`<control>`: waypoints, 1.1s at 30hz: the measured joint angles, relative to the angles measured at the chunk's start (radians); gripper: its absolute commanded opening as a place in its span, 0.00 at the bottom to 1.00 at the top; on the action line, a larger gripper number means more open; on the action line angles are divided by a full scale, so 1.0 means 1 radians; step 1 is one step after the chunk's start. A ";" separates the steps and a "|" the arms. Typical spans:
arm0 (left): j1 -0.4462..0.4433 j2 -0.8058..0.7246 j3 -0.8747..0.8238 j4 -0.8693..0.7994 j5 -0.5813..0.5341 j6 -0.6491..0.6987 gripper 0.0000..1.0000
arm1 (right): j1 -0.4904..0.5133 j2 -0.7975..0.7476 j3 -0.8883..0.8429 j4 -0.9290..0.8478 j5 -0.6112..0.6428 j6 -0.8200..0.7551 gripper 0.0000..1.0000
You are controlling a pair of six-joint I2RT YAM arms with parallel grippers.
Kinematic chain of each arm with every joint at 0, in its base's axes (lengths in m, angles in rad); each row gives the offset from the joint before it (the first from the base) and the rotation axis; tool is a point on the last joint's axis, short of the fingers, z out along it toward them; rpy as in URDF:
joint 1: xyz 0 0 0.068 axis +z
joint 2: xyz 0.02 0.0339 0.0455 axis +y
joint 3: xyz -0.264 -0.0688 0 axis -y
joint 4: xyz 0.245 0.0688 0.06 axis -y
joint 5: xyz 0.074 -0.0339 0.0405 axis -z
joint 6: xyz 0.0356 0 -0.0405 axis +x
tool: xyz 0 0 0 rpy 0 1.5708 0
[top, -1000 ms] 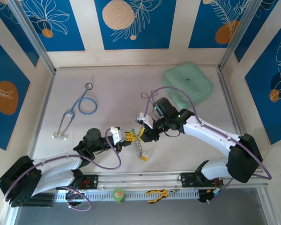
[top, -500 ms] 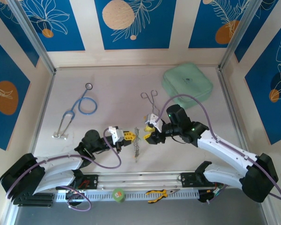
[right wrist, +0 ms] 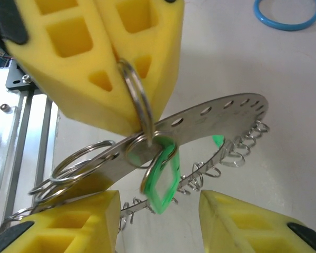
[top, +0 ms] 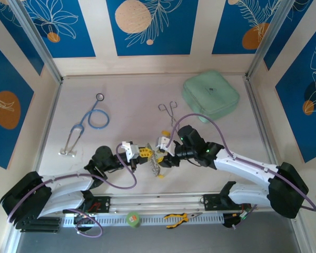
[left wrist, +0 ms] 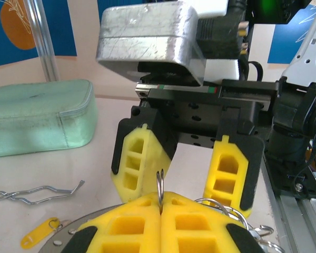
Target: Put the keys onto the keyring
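My left gripper (top: 143, 153) is shut on a small split ring (left wrist: 160, 184) that hangs through the keyring (top: 156, 164), and it holds the silvery plate on edge above the table. In the right wrist view the keyring's plate (right wrist: 205, 118) curves across, fringed with small wire loops. A green key (right wrist: 160, 182) hangs from a ring at its rim. My right gripper (right wrist: 159, 204) stands open, one yellow finger on each side of the green key and touching nothing. It faces my left gripper (left wrist: 161, 203) closely. A yellow key (left wrist: 39, 232) dangles low by the plate.
A mint-green pouch (top: 210, 97) lies at the back right, with silver forceps (top: 168, 110) in front of it. The blue stethoscope (top: 89, 121) lies at the left. Pliers (top: 179, 217) rest on the rail by the arm bases.
My right gripper has opened, pulled back to the right, then come in again to the keyring. The left gripper has kept its hold and barely moved.
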 measured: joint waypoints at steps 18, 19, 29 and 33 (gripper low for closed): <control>0.000 -0.008 -0.010 -0.008 -0.024 0.002 0.00 | -0.039 -0.033 0.011 0.003 -0.017 -0.005 0.00; 0.000 -0.008 -0.010 -0.008 -0.025 0.002 0.00 | -0.040 -0.032 0.024 -0.018 -0.019 -0.010 0.00; 0.000 -0.071 -0.007 -0.064 -0.031 0.031 0.00 | -0.024 -0.015 0.151 -0.188 -0.021 -0.082 0.00; 0.000 -0.073 -0.007 -0.090 -0.031 0.032 0.00 | -0.024 0.017 0.150 -0.220 0.002 -0.107 0.00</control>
